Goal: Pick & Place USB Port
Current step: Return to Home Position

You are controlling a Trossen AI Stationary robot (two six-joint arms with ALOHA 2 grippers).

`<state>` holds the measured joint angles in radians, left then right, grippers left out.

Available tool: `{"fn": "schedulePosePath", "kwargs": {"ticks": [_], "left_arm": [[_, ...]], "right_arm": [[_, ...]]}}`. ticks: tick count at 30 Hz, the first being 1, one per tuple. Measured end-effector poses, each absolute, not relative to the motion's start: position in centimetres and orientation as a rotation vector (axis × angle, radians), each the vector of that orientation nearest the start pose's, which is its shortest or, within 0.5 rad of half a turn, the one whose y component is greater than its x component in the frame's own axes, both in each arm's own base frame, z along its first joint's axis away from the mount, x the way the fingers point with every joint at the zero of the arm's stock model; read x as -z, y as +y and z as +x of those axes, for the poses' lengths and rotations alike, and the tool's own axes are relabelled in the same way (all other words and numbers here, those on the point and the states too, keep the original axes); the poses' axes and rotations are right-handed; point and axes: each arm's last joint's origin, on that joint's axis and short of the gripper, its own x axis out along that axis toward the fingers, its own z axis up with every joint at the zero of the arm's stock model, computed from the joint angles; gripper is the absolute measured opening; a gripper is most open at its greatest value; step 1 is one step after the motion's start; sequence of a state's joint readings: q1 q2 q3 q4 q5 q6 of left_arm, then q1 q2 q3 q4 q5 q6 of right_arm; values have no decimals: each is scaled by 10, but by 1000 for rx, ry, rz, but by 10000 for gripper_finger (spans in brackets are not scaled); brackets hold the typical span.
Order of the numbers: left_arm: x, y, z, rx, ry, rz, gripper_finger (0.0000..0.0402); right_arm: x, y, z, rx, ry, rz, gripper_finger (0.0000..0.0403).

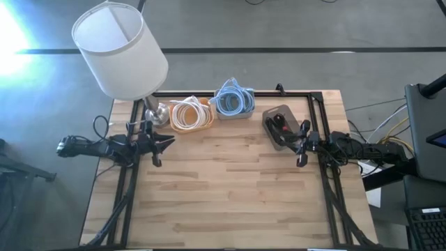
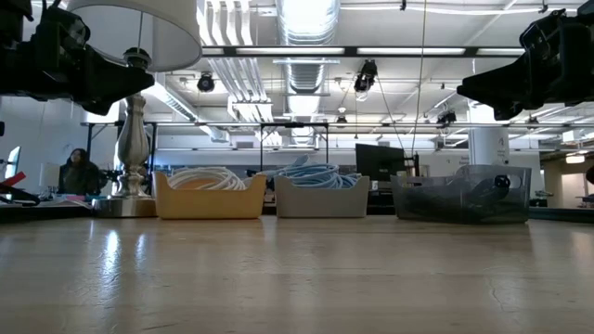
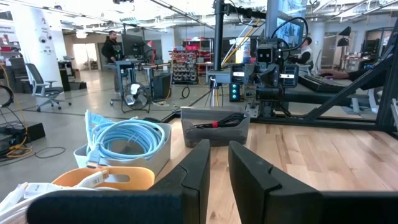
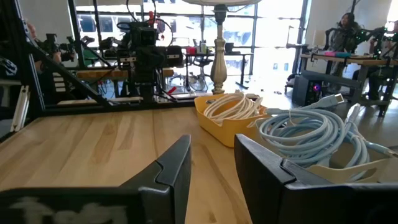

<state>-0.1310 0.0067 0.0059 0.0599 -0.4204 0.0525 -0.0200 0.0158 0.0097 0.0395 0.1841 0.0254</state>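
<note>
Left end effector and right end effector held empty, narrowly open, at left and right surface edges. Risk: black bin, far right, just beside right end effector; could be nudged by careless swing. Inside, black charger cable coiled, glossy, red mark apparently borne.

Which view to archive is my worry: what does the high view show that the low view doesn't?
Only the high view: both arms whole, with the left gripper and right gripper at opposite table sides, and the open top of the lamp shade. Only the low view: ceiling lights and a seated person beyond the table. Both: the yellow bin, grey bin and black bin in a row.
</note>
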Motion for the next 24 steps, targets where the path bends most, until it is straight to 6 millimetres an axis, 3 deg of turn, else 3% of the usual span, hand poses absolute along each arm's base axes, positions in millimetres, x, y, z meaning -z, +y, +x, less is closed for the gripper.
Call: {"fn": "schedulePosePath", "kwargs": {"ticks": [24], "left_arm": [[-171,-1,96,-290,-50,36,62]], "right_arm": [[-169,-7,97,204,-36,28,126]]}}
